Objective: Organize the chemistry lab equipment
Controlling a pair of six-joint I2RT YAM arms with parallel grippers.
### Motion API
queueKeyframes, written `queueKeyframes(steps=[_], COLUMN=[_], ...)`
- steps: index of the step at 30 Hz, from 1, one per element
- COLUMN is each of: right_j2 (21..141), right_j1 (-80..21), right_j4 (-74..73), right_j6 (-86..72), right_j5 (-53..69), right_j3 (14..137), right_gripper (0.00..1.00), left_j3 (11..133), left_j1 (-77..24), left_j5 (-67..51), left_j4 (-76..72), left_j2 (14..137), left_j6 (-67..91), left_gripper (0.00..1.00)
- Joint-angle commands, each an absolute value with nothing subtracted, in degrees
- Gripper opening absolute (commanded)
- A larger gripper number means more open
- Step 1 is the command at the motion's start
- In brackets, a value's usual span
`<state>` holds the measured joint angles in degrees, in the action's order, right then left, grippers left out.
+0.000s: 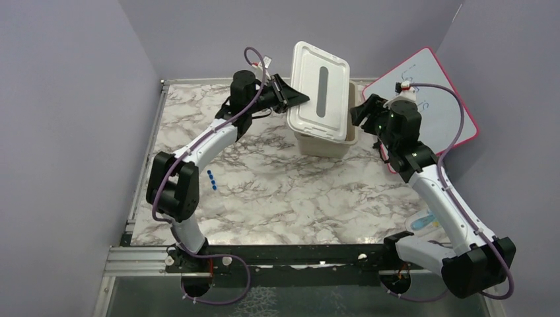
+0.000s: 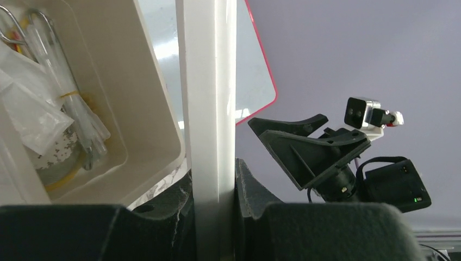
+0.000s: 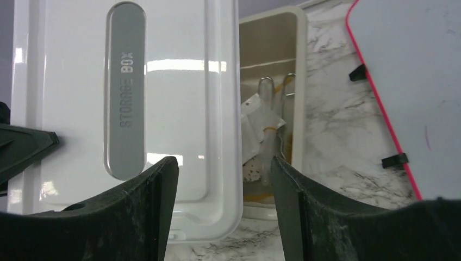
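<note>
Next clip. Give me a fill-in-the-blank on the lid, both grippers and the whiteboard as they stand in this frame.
1. The grey strip on the white lid reads STORAGE ___.
2. The left gripper is ___ on the lid's edge.
3. The right gripper is ___, with nothing held between its fingers.
4. The whiteboard has a ___ frame.

Missing words: BOX; shut; open; pink.

Lid (image 1: pixel 319 90) in left tool (image 1: pixel 295 98) blocks tub (image 1: pixel 321 146) (narrow strip open)
</note>
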<state>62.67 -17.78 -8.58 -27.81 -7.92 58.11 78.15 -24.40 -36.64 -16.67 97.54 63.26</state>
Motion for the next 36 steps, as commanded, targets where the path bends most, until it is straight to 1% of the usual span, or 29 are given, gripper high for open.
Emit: queueKeyframes(steps=[1,6,10,15,19,23,31,33,36], right_j2=[63.6,66.6,68.4,71.2,73.2,75.2,76.4,76.7,77.6], right_j1=[-16.6,-15.6,-14.8,-14.5,-14.3,-14.2,-13.9,-13.9,-13.9], right_j4=[-14.5,-16.0,-14.1,-12.7,-11.8,-11.9,-11.3,-11.5,-12.5], right_j6=[-28.4,-29.8,-30.6,-30.3,-28.8,-27.6,-26.1,-25.8,-25.2], right_j5=[-15.5,-17.1,-15.0,-14.5,-14.7,-14.1,-14.2,-13.8,-13.5], right_j3=[58.8,59.3,57.7,57.1,57.2,57.0,55.7,55.8,56.6], right_gripper=[0.67,0.64,0.58,0.58,0.57,0.50,0.38,0.37,0.37], left_j3=[83.8,86.3,86.8,89.2,88.5,86.9,85.2,85.3,86.1], left_j1=[-27.0,-27.6,-27.9,-27.9,-27.7,-27.4,-26.6,-26.5,-26.4], left_j5=[-39.9,-41.1,-40.9,-39.7,-38.1,-36.4,-32.9,-32.4,-31.1], left_j4=[-21.0,-23.9,-26.4,-27.5,-27.6,-27.6,-24.5,-23.7,-20.8], left_j2=[102.3,106.7,109.7,113.7,115.0,114.8,114.0,114.0,114.0], left_j6=[66.7,70.7,73.7,73.0,71.7,69.6,65.0,64.4,62.9], left_gripper=[0.00,0.00,0.00,0.00,0.01,0.04,0.05,0.09,0.29])
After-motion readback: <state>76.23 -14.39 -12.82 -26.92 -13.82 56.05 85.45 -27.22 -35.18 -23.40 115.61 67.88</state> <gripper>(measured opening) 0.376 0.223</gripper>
